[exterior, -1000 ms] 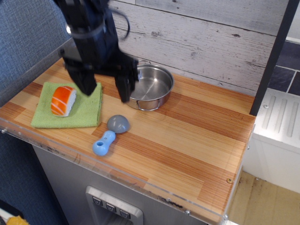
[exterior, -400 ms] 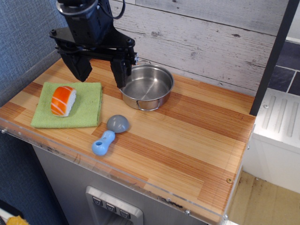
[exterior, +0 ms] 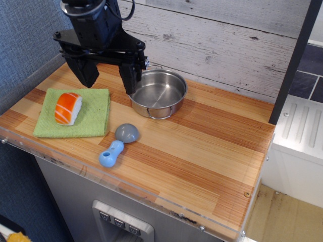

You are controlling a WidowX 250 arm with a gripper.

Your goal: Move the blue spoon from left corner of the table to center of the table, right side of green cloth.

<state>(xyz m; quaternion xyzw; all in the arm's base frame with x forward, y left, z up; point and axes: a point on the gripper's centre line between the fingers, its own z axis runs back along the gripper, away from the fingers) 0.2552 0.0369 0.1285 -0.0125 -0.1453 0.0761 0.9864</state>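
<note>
Light-blue at the handle and grey at the bowl, the blue spoon [exterior: 117, 144] lies flat on the worktop [exterior: 202, 146], just beside the green cloth's [exterior: 96, 113] corner at about 4 o'clock from it, bowl pointing toward 1 o'clock. An orange-and-white sushi toy [exterior: 67, 107] rests on the cloth. At 1 o'clock from the spoon stands a steel pot [exterior: 159, 94]. The black gripper [exterior: 108, 80] hangs above the cloth's far edge, its jaws spread wide and holding nothing.
</note>
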